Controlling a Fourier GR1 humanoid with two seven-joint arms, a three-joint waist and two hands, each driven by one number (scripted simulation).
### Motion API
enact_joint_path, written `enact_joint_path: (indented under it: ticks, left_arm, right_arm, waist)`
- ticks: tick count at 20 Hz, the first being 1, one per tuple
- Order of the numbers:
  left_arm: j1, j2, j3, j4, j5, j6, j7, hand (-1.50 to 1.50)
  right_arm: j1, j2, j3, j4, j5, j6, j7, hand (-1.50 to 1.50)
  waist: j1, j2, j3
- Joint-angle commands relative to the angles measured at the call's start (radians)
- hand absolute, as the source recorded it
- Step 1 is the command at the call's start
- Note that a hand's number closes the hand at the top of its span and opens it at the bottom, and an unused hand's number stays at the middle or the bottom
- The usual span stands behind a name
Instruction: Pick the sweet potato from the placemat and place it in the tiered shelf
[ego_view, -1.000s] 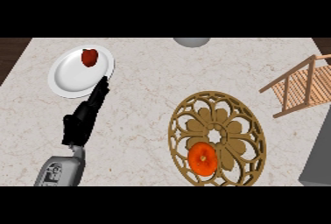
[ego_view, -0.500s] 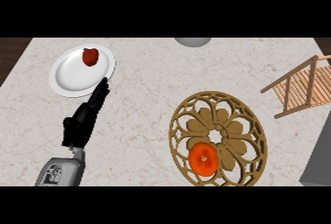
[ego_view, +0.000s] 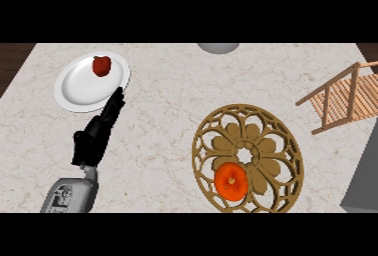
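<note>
While the left hand (ego_view: 93, 142) lies beside the white plate (ego_view: 81, 92), fingers (ego_view: 113, 106) straight and together, the sweet potato (ego_view: 231, 181) sits on the placemat's (ego_view: 230, 145) near side, likely firm, smooth and roll-prone, so best grasped across its middle.

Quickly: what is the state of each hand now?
Left hand: open, fingers straight, holding nothing.
Right hand: not in view, so it cannot be told.
</note>
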Motion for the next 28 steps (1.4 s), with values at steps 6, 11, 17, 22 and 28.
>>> enact_joint_path:
  ticks: [6,11,17,22,28]
  left_arm:
    - [0.010,0.010,0.003,0.010,-0.016,-0.002,-0.024,0.00]
    - [-0.007,0.004,0.013,0.021,0.013,-0.020,-0.006,0.00]
    - [0.020,0.002,0.017,-0.006,0.009,-0.006,-0.009,0.00]
    - [-0.020,-0.026,0.000,0.002,-0.017,0.028,0.016,0.00]
    - [0.032,-0.005,0.006,-0.028,-0.002,0.003,-0.001,0.00]
  right_arm:
    - [-0.033,-0.086,-0.083,0.043,-0.114,0.145,0.051,-1.50]
    - [-0.121,-0.193,-0.204,0.114,-0.217,0.116,0.197,-1.50]
    - [-0.002,-0.370,-0.249,0.243,-0.228,0.183,0.266,-1.50]
    - [0.133,-0.413,-0.240,0.326,-0.211,0.320,0.274,-1.50]
    - [0.292,-0.461,-0.276,0.371,-0.228,0.429,0.157,-1.50]
  waist:
    - [-0.009,-0.002,0.000]
    - [-0.008,-0.001,0.000]
    - [-0.007,0.001,0.003]
    - [-0.017,0.007,0.006]
    - [-0.031,0.004,0.012]
